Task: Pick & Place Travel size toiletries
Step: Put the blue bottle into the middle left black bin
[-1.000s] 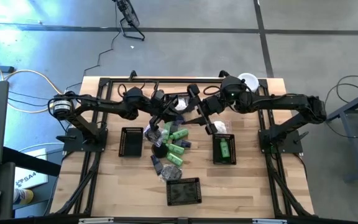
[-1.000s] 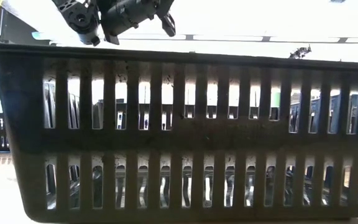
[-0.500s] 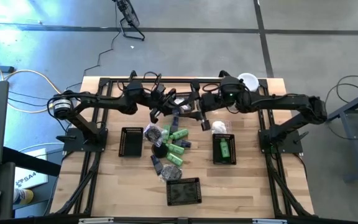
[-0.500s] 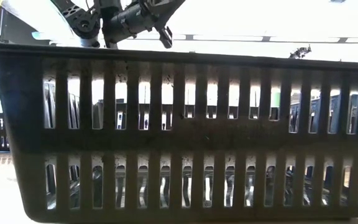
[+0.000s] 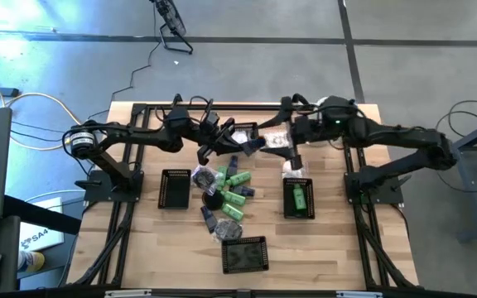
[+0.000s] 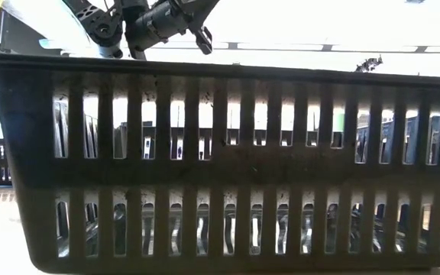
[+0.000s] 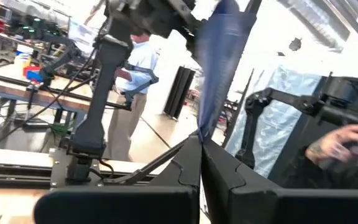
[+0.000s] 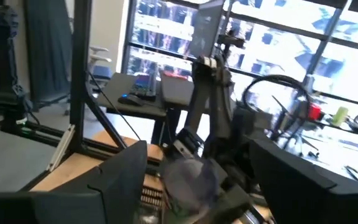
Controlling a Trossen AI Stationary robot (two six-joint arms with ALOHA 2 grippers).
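The travel size toiletries [image 5: 227,192] lie in a heap at mid-table: green tubes, dark pieces and a pale packet. One green tube [image 5: 300,199] lies in the right basket [image 5: 298,213]. My left gripper [image 5: 227,148] is raised over the heap's far side, shut on a thin dark-blue packet [image 7: 219,68]. My right gripper [image 5: 275,142] faces it from the right, open and holding nothing. In the right wrist view its fingers [image 8: 120,177] stand wide apart. A white packet [image 5: 292,168] lies at the right basket's far end. My left gripper pinches the blue packet's lower edge [image 7: 201,133] between its two shut fingers. The fingers reach out slightly above level toward the table's right side. The packet stands up from the fingertips, lifted clear of the table and the heap.
Black mesh baskets stand at the left [image 5: 175,189], near the front edge [image 5: 245,254] and at the far middle [image 5: 240,131]. In the low view a basket wall [image 6: 220,160] fills the picture, with an arm [image 6: 166,19] above it. People show in the room beyond [image 7: 138,68].
My left gripper has swung a little toward the table's far edge with the blue packet still pinched. My right gripper has drawn back toward the right edge, risen, tipped up from slanting down to about level, and opened wide.
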